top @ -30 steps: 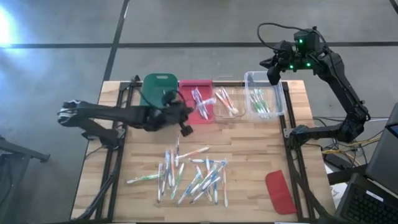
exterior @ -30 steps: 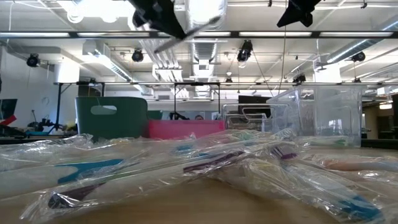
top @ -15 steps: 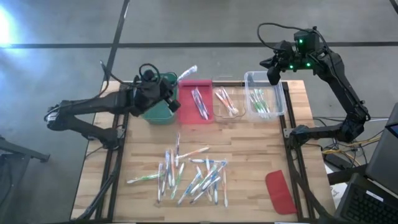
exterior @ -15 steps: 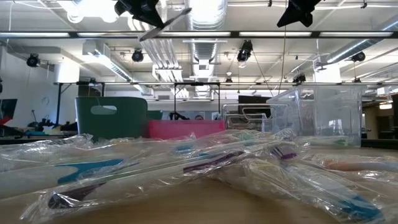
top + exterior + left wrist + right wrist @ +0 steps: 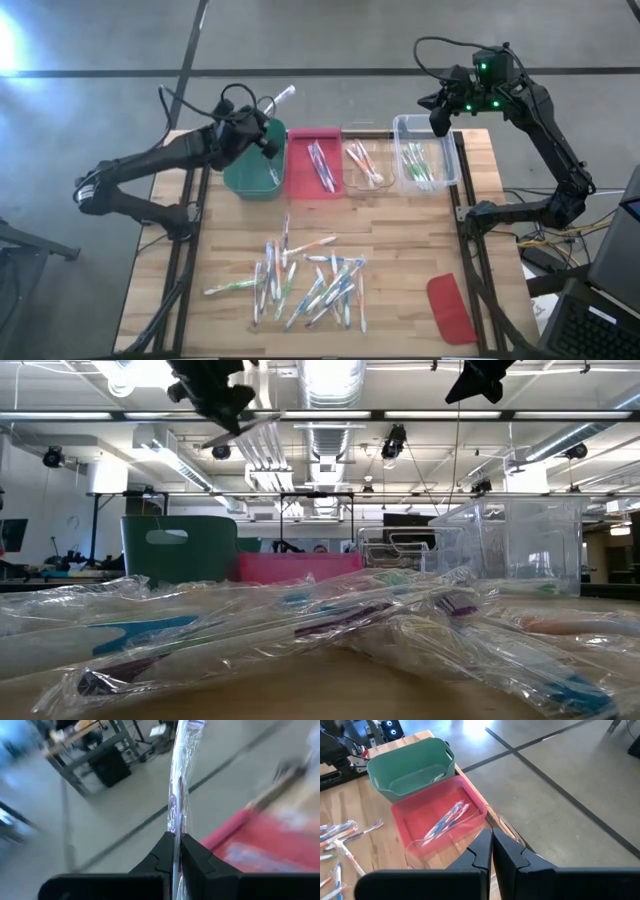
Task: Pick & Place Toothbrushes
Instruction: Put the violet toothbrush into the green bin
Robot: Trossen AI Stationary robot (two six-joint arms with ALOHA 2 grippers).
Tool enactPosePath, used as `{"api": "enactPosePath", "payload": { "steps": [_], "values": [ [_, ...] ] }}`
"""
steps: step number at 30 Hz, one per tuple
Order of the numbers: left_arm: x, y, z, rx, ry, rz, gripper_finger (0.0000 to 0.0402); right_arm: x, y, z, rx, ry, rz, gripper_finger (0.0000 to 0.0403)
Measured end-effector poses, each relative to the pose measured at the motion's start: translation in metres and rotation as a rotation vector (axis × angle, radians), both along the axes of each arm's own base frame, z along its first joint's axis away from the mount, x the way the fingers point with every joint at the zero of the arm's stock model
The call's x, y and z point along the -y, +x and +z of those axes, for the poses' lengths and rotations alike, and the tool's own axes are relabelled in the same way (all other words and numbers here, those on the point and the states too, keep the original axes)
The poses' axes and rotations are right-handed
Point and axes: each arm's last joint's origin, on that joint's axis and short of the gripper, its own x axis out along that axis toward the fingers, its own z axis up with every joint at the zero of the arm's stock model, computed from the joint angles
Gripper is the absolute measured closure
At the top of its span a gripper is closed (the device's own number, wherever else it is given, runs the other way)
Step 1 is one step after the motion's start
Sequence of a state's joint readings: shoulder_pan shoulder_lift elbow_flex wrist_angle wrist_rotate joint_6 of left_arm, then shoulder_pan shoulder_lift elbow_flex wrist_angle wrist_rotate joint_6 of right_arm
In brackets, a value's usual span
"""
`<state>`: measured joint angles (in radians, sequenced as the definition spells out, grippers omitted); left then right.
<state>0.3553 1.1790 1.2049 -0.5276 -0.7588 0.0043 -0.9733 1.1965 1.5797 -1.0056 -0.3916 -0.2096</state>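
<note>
One clear-wrapped toothbrush is pinched in the left hand above the green plastic bin; lower it well inside before releasing. The right hand, shut empty, waits over the clear bin.

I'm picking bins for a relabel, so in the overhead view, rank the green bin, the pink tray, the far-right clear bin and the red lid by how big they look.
1. Clear bin and pink tray: look about alike, so unranked.
2. Green bin: partly hidden by the left arm, so unsure.
3. Red lid: smallest.
</note>
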Motion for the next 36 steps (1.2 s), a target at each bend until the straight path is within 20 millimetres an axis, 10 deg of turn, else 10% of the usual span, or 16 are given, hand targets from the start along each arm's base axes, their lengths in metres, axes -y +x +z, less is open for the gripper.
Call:
{"api": "enactPosePath", "payload": {
  "steps": [8, 14, 27, 36],
  "values": [
    [-0.030, -0.010, -0.006, -0.632, 0.185, -0.182, 0.0383, 0.000, 0.000, 0.000, 0.000, 0.000, 0.000, 0.0394],
    [-0.034, -0.015, -0.012, -0.988, 0.307, -0.694, 0.0383, 0.000, 0.000, 0.000, 0.000, 0.000, 0.000, 0.0394],
    [-0.073, -0.021, 0.008, -1.219, 0.251, -0.863, 0.0383, 0.000, 0.000, 0.000, 0.000, 0.000, 0.001, 0.0394],
    [-0.087, -0.015, -0.017, -1.382, 0.027, -1.012, 0.0383, 0.000, 0.000, 0.000, 0.000, 0.000, 0.001, 0.0394]
  ]
}}
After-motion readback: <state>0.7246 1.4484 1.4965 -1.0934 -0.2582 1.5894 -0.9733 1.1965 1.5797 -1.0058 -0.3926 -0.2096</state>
